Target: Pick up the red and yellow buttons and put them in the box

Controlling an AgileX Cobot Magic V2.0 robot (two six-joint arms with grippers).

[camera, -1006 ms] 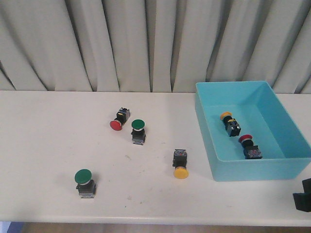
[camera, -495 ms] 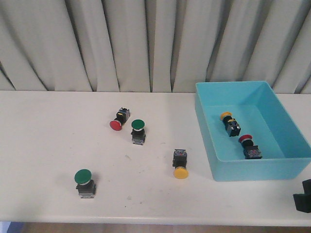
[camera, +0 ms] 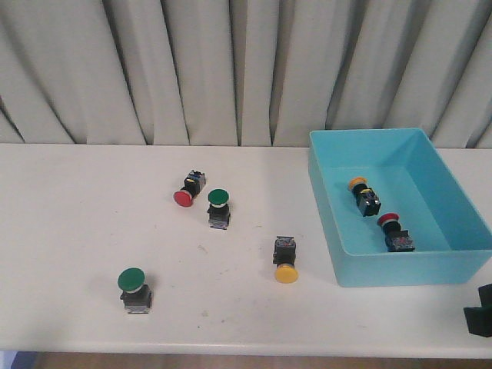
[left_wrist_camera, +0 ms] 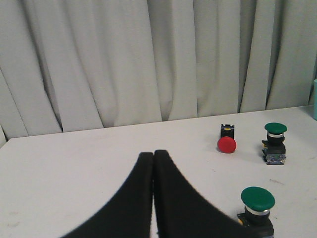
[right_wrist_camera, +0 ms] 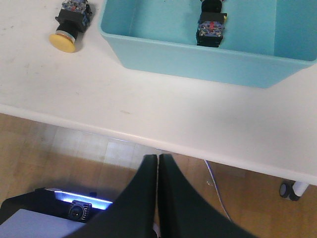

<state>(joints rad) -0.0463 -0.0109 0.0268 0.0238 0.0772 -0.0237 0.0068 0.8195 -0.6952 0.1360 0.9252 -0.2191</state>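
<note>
**Two buttons boxed, four still out on the desk**

Two of the wanted buttons already lie inside the turquoise box (camera: 400,261), which sits at the right end of the desk (camera: 69,231): a boxed yellow button (camera: 364,194) toward the middle of its floor and a boxed red button (camera: 395,231) nearer its front wall. Out on the desk, a red button (camera: 189,190) lies on its side near the middle, just beside an upright green button (camera: 218,207). A yellow button (camera: 285,260) lies tipped with its cap toward the front edge, near the box's left wall. A second green button (camera: 134,287) stands toward the front-left.

Each button looks like a small, light, rigid plastic part. The domed cap is smooth and likely to slip; the squared black body offers flat opposing faces and seems the better place to pinch. Lying loose on a smooth top, either could skid or roll if nudged off-centre.

The left gripper (left_wrist_camera: 153,158) has its fingers pressed together and holds nothing. The right gripper (right_wrist_camera: 158,161) is likewise closed and empty, hanging off the front edge over the floor.

No brand, label or legible writing shows; markings on the button terminals are too small to read.
</note>
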